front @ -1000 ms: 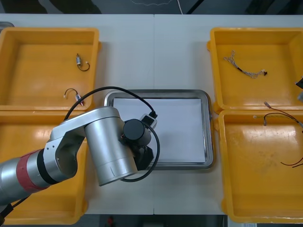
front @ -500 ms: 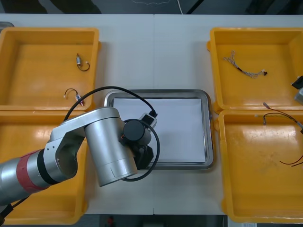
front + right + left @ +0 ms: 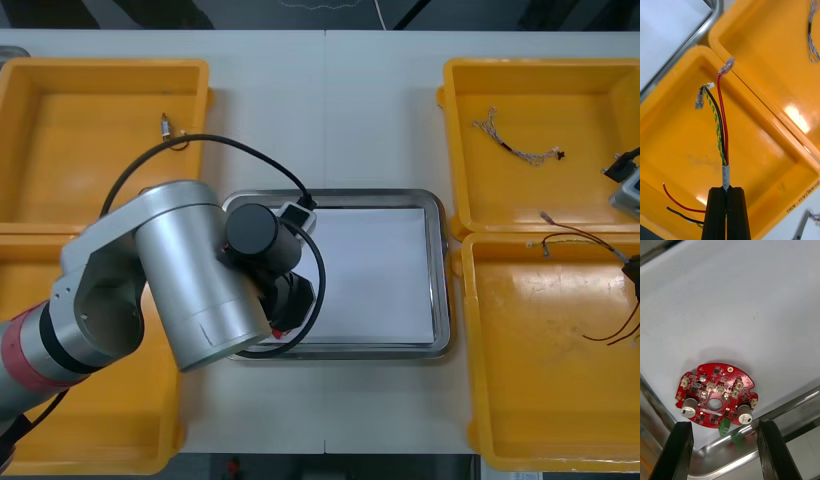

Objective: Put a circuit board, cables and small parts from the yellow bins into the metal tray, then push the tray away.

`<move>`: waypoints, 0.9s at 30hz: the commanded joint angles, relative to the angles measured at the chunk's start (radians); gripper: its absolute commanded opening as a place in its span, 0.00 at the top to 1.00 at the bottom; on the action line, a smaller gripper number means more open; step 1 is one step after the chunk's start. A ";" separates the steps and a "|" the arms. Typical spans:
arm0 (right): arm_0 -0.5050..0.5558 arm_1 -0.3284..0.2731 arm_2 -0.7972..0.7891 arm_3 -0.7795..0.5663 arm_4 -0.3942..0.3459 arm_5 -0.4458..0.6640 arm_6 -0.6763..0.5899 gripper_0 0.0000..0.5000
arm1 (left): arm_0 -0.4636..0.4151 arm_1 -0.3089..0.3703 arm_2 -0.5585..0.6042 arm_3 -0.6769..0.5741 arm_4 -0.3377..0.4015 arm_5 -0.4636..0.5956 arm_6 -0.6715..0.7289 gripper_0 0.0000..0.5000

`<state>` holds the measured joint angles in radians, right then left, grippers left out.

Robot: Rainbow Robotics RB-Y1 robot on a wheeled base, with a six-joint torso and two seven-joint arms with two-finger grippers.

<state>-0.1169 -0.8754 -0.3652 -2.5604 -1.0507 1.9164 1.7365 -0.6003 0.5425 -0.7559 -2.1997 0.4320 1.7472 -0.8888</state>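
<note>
Clearing the yellow bin's (image 3: 560,430) wall comes first: right gripper (image 3: 727,189) pinches the red-and-yellow cable (image 3: 719,123) above it; drop beside the red circuit board (image 3: 715,397) lying in the metal tray (image 3: 440,270) under the spread-fingered left gripper (image 3: 725,425).

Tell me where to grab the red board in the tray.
Pinch the red circuit board across its round edge, from above, as the open left gripper hangs. It lies flat, parts up, on the white liner. The tray rim crowds its green-connector side, which is probably best avoided. Right gripper, over the near right bin, holds a red and yellow cable.
</note>
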 commanded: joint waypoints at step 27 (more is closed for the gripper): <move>-0.581 0.107 0.845 0.144 0.187 0.003 0.259 1.00 | -0.072 0.132 0.622 0.080 0.171 0.132 -0.067 0.00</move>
<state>-0.6582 -0.8048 0.4320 -2.4384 -0.8879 1.9171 1.9973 -0.6111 0.6370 -0.1748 -2.1558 0.5924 1.8911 -0.8889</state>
